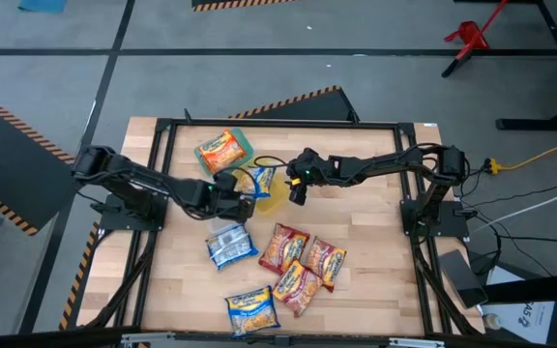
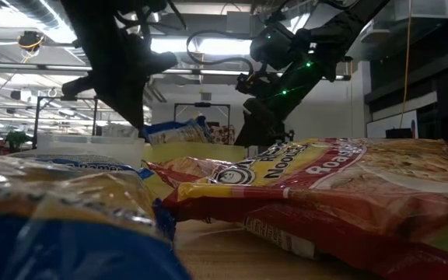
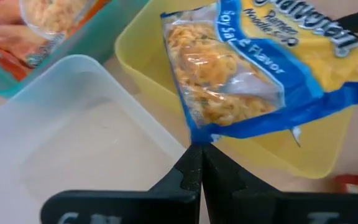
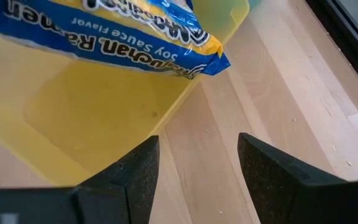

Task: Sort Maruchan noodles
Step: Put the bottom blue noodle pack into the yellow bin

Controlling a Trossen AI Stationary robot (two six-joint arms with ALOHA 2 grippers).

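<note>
A blue-and-yellow Maruchan packet (image 3: 247, 68) is over the yellow container (image 3: 148, 56), and my left gripper (image 3: 201, 163) is shut on it. The packet also shows in the high view (image 1: 260, 178) and the low view (image 2: 174, 131). My right gripper (image 4: 197, 163) is open and empty just right of the yellow container (image 1: 271, 200), its fingers over the container's rim and bare wood. An orange packet (image 1: 219, 150) lies in the green container (image 1: 243, 141). The clear container (image 3: 67, 130) stands beside the yellow one. My left gripper pinches the packet's blue sealed end (image 3: 199, 138) at a corner, between its two shut fingers. The fingers come from the table's left, slanting down. The packet stretches away from the fingers across the yellow container; whether its far end rests on the rim I cannot tell.
Loose packets lie on the table's near half: a blue-and-white one (image 1: 230, 244), three red-brown ones (image 1: 285, 246) (image 1: 325, 259) (image 1: 296, 285), and a blue-and-yellow one (image 1: 251, 307). A black frame (image 1: 162, 126) runs around the table.
</note>
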